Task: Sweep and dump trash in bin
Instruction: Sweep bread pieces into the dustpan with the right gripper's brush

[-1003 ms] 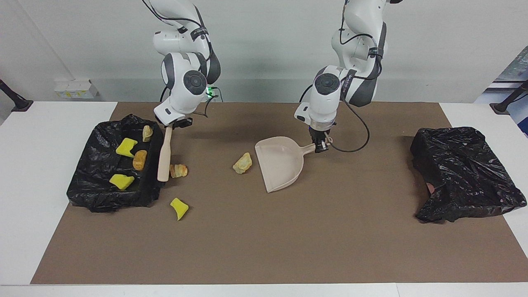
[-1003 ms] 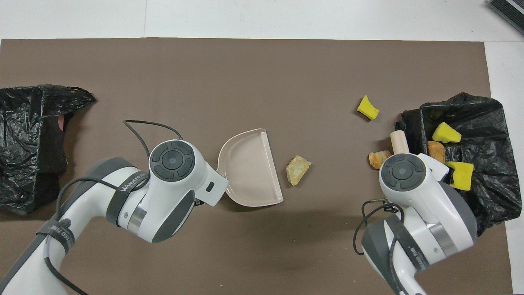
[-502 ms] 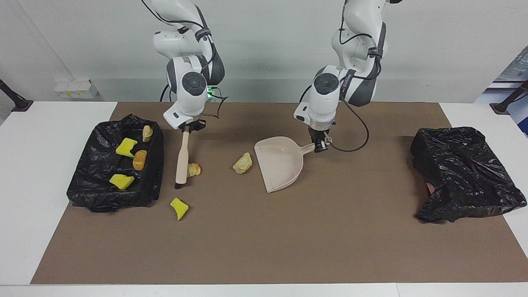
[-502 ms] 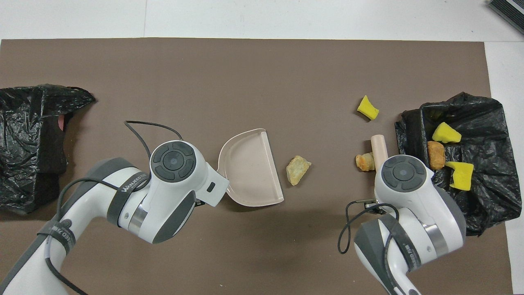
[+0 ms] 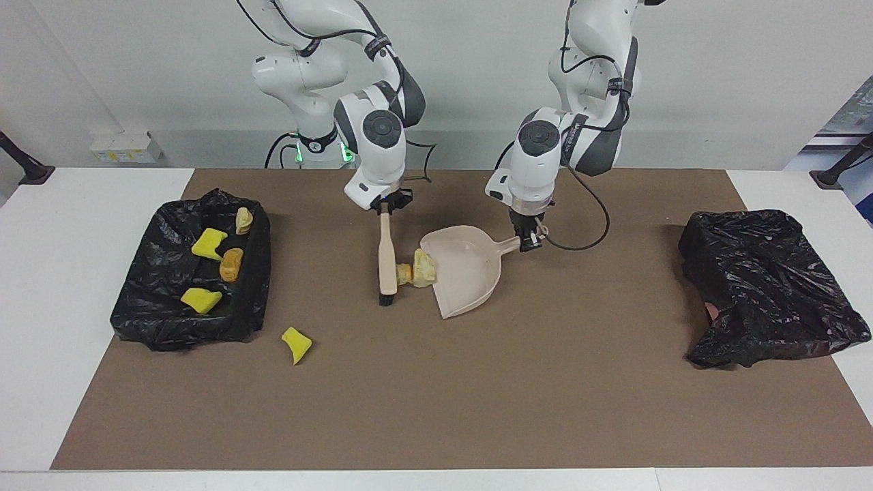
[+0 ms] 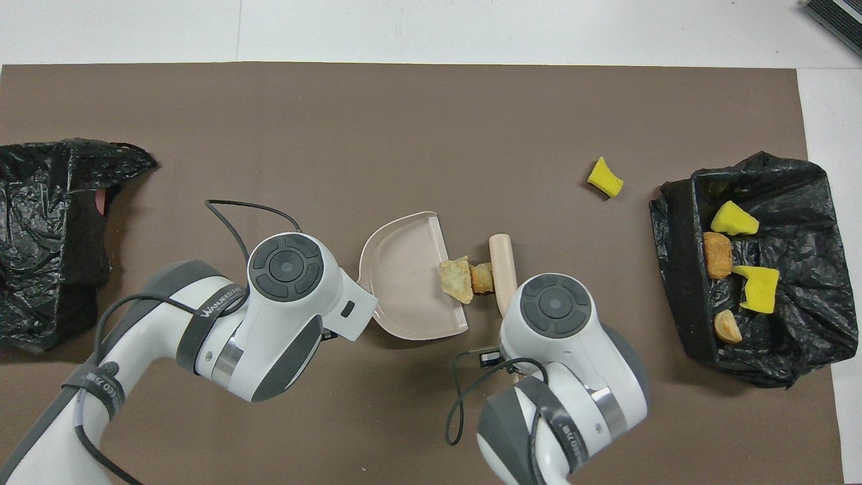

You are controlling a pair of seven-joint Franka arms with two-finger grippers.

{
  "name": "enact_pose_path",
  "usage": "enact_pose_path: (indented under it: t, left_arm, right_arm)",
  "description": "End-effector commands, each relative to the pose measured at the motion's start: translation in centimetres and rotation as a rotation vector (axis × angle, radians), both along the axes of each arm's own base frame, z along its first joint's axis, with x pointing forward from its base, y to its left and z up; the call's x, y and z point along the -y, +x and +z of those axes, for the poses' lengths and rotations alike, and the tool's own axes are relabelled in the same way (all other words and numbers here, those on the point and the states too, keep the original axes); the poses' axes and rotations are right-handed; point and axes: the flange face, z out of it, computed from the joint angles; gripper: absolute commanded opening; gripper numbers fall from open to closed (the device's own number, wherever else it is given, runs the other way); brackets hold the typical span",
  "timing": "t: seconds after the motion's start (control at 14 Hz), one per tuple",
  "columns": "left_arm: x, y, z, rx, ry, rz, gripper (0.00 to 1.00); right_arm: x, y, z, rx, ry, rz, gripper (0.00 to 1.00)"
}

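The right gripper (image 5: 387,205) is clamped on the handle of the brush (image 5: 387,259), which stands on the brown mat (image 5: 477,382) with its bristle end farther from the robots. The left gripper (image 5: 528,241) is pinched on the handle of the dustpan (image 5: 464,269), whose open lip faces the brush. Two pieces of trash sit in the narrow gap between them: a tan chunk (image 5: 404,274) touching the brush, and a pale yellowish chunk (image 5: 425,269) pressed against it, sitting right on the dustpan's lip.

A yellow wedge (image 5: 296,344) lies alone on the mat, farther from the robots than the brush and toward the right arm's end, near the corner of the bag-lined bin (image 5: 164,314). That bin holds four more pieces: two yellow wedges (image 5: 208,243) and two tan chunks (image 5: 231,264). A second black bag (image 5: 771,286) lies at the left arm's end of the table, well apart from the dustpan.

The mat farther from the robots than the dustpan is bare up to its edge, and the stretch between the dustpan and the second bag is bare too.
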Motion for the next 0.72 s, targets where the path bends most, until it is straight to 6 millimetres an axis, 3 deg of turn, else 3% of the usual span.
enact_pose_path:
  t: [0.0, 0.29, 0.43, 0.65]
  left_arm:
    - [0.2, -1.2, -0.5, 0.026, -0.016, -0.001, 0.0]
    - [1.0, -1.6, -0.5, 0.053, -0.036, -0.017, 0.0]
    - [0.8, -1.5, -0.5, 0.052, -0.035, -0.014, 0.0]
    - [0.4, -1.3, -0.6, 0.05, -0.033, 0.0, 0.0]
  right_arm:
    - [-3.4, -0.5, 1.6, -0.021, 0.042, 0.031, 0.0]
    - [-2.9, 3.5, 6.3, 0.03, 0.074, -0.003, 0.0]
    - [-1.9, 5.8, 6.5, 0.06, 0.059, 0.0, 0.0]
    - [1.9, 9.7, 6.4, 0.113, -0.025, 0.013, 0.0]
